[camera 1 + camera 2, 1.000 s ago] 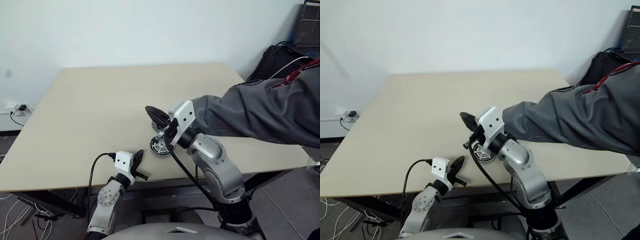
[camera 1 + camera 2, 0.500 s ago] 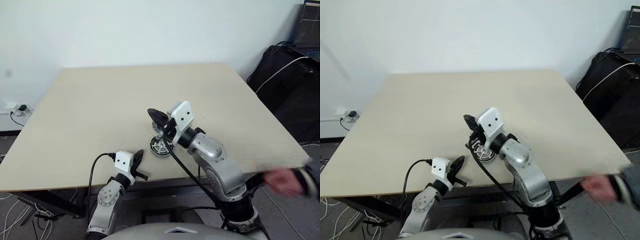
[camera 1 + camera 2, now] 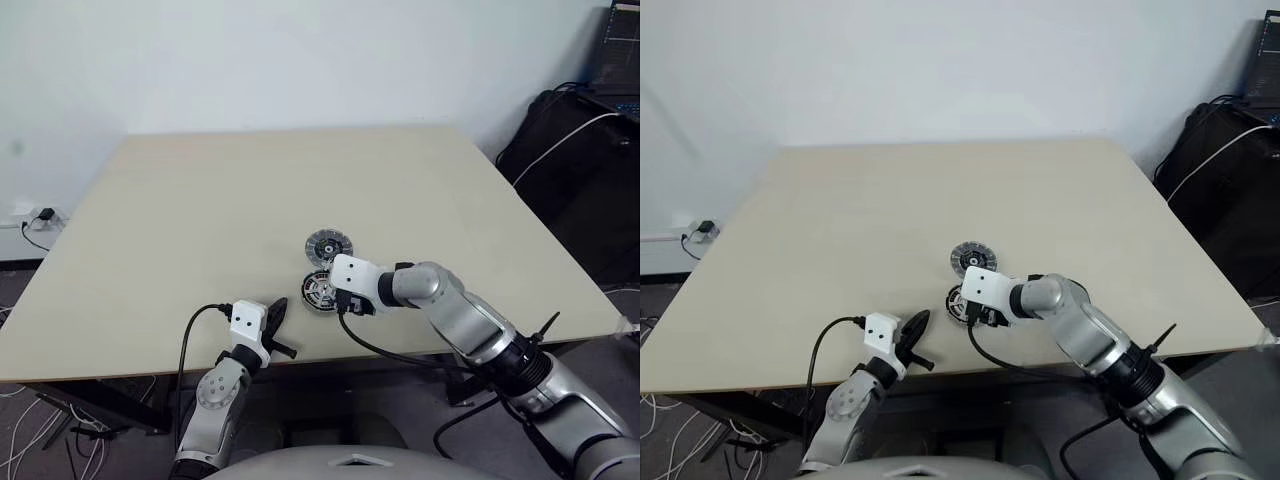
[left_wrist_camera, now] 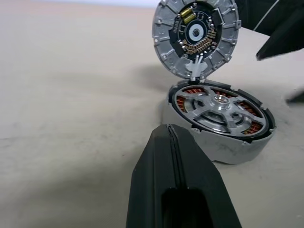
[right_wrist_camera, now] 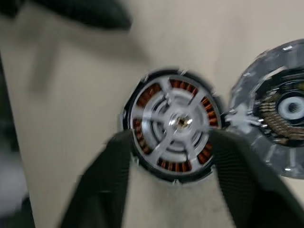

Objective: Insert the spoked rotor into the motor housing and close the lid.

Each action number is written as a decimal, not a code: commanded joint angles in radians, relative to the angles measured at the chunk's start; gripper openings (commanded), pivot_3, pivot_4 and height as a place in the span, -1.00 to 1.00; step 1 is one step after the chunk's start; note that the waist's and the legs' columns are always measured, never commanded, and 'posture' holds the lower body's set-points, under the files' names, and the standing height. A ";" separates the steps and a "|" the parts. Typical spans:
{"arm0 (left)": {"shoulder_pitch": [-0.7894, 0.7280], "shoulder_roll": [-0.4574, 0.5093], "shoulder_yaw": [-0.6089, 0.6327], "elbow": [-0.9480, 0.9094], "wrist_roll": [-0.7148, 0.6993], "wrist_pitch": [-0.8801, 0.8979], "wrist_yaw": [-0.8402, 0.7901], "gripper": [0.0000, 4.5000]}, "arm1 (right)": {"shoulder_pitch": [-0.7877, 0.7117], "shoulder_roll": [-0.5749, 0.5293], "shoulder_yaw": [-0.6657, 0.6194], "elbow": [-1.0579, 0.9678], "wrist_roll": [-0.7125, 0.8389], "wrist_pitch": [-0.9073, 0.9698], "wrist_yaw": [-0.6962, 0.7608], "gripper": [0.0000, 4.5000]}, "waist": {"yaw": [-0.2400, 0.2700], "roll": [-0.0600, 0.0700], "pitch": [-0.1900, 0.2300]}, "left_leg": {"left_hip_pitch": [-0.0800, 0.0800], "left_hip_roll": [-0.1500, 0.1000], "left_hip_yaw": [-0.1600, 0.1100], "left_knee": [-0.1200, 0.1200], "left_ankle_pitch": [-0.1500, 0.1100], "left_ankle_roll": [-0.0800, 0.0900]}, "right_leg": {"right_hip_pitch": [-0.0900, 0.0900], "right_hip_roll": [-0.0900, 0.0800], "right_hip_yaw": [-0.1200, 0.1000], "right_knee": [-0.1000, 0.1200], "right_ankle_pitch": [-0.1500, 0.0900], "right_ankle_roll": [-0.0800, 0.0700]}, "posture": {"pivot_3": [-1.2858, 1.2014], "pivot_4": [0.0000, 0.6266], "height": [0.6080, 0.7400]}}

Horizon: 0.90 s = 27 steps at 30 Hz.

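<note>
The motor housing [image 5: 142, 102] lies near the table's front edge, copper windings ringing its inside. The spoked rotor [image 5: 176, 122] sits in it, silver spokes and hub facing up. My right gripper [image 5: 171, 137] points down over it, open, one finger [image 5: 102, 185] on each side; I cannot tell whether they touch. Just beyond the housing is the lid [image 3: 328, 244], its edge meeting the housing [image 4: 221, 142], its ribbed face with a white centre showing [image 4: 194, 34]. My left gripper [image 4: 168, 129] is shut and empty, low at the table edge, a short way left of the housing.
The beige table [image 3: 200, 200] stretches wide behind the parts. A black cable [image 3: 190, 340] loops beside my left arm at the front edge. A black bag with a white cord [image 3: 570, 140] and a laptop [image 3: 615, 50] stand off the table's right side.
A person's grey sleeve has left the view. My right arm has dropped and swung right, its gripper has turned downward and opened over the housing. The lid is now uncovered. The left arm stayed still.
</note>
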 commanded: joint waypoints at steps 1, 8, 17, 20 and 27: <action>-0.002 -0.010 0.003 -0.017 -0.012 -0.015 0.003 -1.00 | -0.058 0.001 0.033 0.039 -0.035 -0.055 0.071 0.71 | 0.002 0.000 0.000 | 0.000 0.000 0.000 0.000 0.000 0.000 | 0.000 0.000 0.000 0.000 0.000 0.000 | 0.03 -1.00 1.00; 0.012 -0.016 0.003 -0.026 -0.012 -0.018 0.014 -1.00 | -0.111 0.038 0.087 0.145 -0.095 -0.104 0.149 0.98 | 0.006 0.000 0.000 | 0.000 0.000 0.000 0.000 0.000 0.000 | -0.001 0.000 0.000 0.000 0.000 0.000 | 0.03 -1.00 1.00; 0.017 -0.022 0.001 -0.031 -0.014 -0.019 0.026 -1.00 | -0.129 0.060 0.102 0.184 -0.140 -0.151 0.227 0.45 | 0.010 0.000 0.000 | 0.000 0.000 0.000 0.000 0.000 0.000 | -0.001 0.000 0.000 0.000 0.000 0.000 | 0.03 -1.00 1.00; 0.014 -0.025 0.001 -0.031 -0.014 -0.018 0.028 -1.00 | -0.132 0.067 0.099 0.206 -0.156 -0.165 0.242 -0.01 | 0.010 0.000 0.000 | 0.000 0.000 0.000 0.000 0.000 0.000 | -0.001 0.000 0.000 0.000 0.000 0.000 | 0.03 -1.00 1.00; 0.009 -0.030 0.001 -0.028 -0.016 -0.017 0.031 -1.00 | -0.150 0.090 0.090 0.248 -0.182 -0.179 0.260 -0.42 | 0.009 0.000 0.000 | 0.000 0.000 0.000 0.000 0.000 0.000 | -0.001 0.000 0.000 0.000 0.000 0.000 | 0.03 -1.00 1.00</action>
